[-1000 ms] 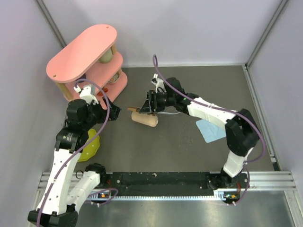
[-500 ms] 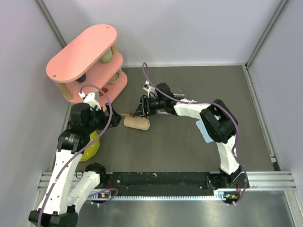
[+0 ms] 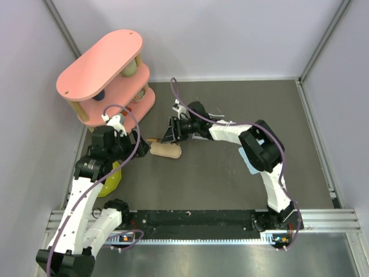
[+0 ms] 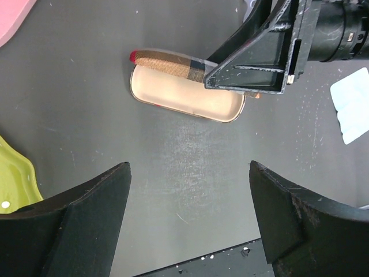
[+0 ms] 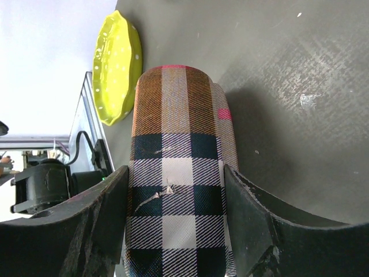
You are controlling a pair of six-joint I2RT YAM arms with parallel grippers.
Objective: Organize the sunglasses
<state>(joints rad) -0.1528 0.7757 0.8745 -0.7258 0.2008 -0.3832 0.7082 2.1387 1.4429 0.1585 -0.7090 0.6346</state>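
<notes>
Behind the right forearm (image 3: 230, 131), apart from the open plaid case (image 4: 184, 99), the sunglasses (image 3: 218, 113) showed only as faint pale wire, axis unclear; right jaws, nearer, gripped the case lid (image 5: 176, 173) across its width, left jaws hung wide open and empty just short of the case.

Overhead camera looks down on the table (image 3: 219, 179) from behind the arm bases. Left wrist camera faces downward from mid height; right wrist camera looks closely along the right end effector (image 5: 176, 173). All share the plaid case (image 3: 166, 150).
</notes>
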